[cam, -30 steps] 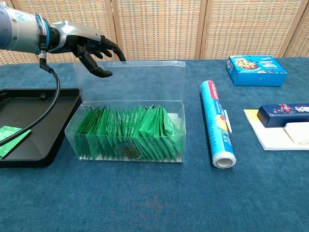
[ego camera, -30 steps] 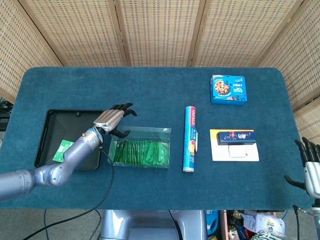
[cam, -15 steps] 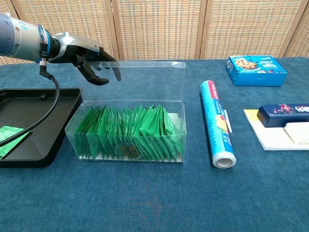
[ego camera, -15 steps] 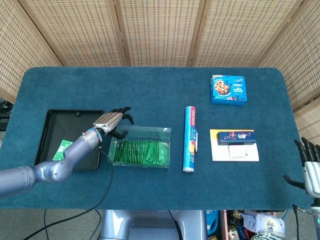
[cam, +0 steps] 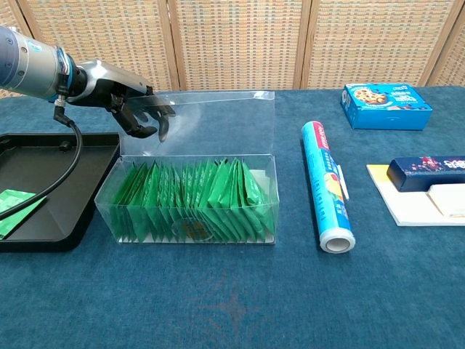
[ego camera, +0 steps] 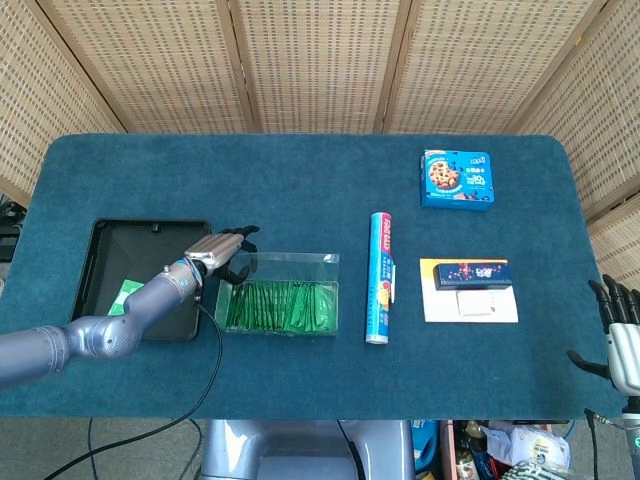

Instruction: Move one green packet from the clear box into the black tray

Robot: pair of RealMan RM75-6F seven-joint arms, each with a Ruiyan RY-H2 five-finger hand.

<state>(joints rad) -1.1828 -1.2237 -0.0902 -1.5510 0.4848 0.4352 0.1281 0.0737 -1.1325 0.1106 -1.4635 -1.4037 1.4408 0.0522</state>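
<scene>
At the far left corner of the clear box (cam: 187,190), the left hand (cam: 134,105) is at the raised clear lid, behind the open top, with its fingers (cam: 161,125) apart and curled downward, the lid between thumb and fingers. In the chest view the fingertips hang at about the level of the box's raised lid, behind the leftmost end of the row of green packets (cam: 192,200); whether they touch the lid I cannot tell. The packets stand upright, packed close from one end of the box to the other.

The black tray (ego camera: 104,243) lies just left of the box, almost touching it. One green packet (ego camera: 126,299) already lies flat in the near left part of the tray, partly hidden by the arm in the head view and cut off by the picture's edge in the chest view.

Judged from this, the job may well be done, since a packet is in the tray. If that packet was there from the start, then the whole move is left: reach into the row, pinch one packet free, lift it and carry it leftward to the tray. The pictures do not settle which.

The right hand (ego camera: 620,335) is held in the air beside the near right edge of the table, well apart from everything, fingers loosely spread and holding nothing. A blue roll (cam: 327,185), a biscuit box (cam: 385,106) and a dark box on a white card (cam: 427,173) lie to the right, untouched.
</scene>
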